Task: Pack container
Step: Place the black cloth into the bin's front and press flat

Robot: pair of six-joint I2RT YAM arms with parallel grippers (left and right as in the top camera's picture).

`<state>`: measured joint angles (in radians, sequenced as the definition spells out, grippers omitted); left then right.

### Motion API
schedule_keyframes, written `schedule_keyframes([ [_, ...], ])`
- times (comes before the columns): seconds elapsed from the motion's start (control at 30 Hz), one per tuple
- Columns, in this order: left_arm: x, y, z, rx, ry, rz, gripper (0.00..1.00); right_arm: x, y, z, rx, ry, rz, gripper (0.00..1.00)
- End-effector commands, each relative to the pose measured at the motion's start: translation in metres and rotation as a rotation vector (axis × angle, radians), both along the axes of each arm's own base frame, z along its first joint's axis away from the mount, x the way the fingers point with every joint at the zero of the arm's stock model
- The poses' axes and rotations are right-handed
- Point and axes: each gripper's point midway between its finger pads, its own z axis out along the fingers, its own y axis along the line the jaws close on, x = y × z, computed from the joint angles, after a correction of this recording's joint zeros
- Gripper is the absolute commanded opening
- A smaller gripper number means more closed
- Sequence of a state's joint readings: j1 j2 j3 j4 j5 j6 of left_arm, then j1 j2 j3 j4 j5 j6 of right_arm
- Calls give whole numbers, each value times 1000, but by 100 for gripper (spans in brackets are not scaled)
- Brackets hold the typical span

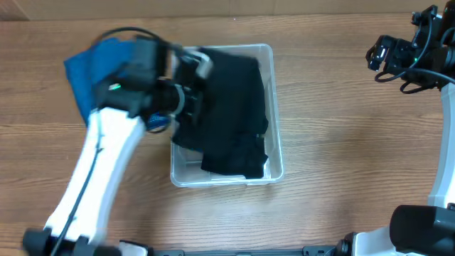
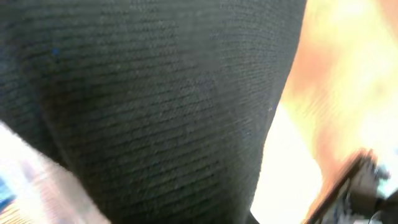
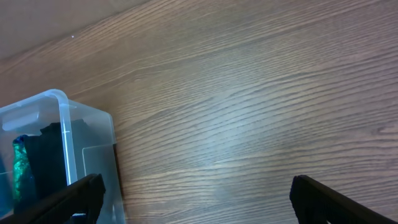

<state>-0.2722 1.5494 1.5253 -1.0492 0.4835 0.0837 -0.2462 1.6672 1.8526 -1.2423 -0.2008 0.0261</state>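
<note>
Container: mid-table, clear walls, near short side toward the arm bases. Holds black knit garment, filling most of the inside, heaped against the right wall, edge lapping the left rim. Left gripper over the container's left rim, at the garment; motion-blurred, jaws pinch it. Left wrist view filled with ribbed knit, close up. Blue cloth on wooden table, left of container, partly under left arm. Farther off, far right: right gripper, well apart from container, fingers spread wide above the tabletop.
</note>
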Motion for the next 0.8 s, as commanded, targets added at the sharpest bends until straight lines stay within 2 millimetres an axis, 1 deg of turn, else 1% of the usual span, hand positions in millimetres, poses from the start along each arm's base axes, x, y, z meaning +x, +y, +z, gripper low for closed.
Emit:
schedule_keyframes([
  [0.0,-3,-17,-33,129,-56,-285,4,5,-1,-10,0,22,-4,100],
  [0.07,-3,-15,-54,206,-58,-381,4,7,-2,-17,5,42,-4,100],
  [0.17,1,-12,-72,309,-112,-517,4,9,-2,-24,10,61,-5,100],
  [0.2,5,-10,-76,360,-143,-554,4,10,-2,-25,10,63,-5,100],
  [0.27,8,-8,-77,410,-177,-585,4,10,-2,-25,10,62,-5,100],
  [0.4,2,-18,-77,445,-251,-734,4,9,-4,-26,0,65,-11,100],
  [0.5,-8,-31,-77,452,-285,-836,4,9,-5,-26,-3,66,-13,100],
  [0.6,-32,-37,-82,462,-261,-971,4,9,-6,-26,-6,67,-15,100],
  [0.67,-44,-37,-83,458,-224,-998,4,9,-7,-26,-10,67,-17,100],
  [0.77,-60,-39,-84,399,-171,-1021,4,9,-7,-26,-12,68,-18,100],
])
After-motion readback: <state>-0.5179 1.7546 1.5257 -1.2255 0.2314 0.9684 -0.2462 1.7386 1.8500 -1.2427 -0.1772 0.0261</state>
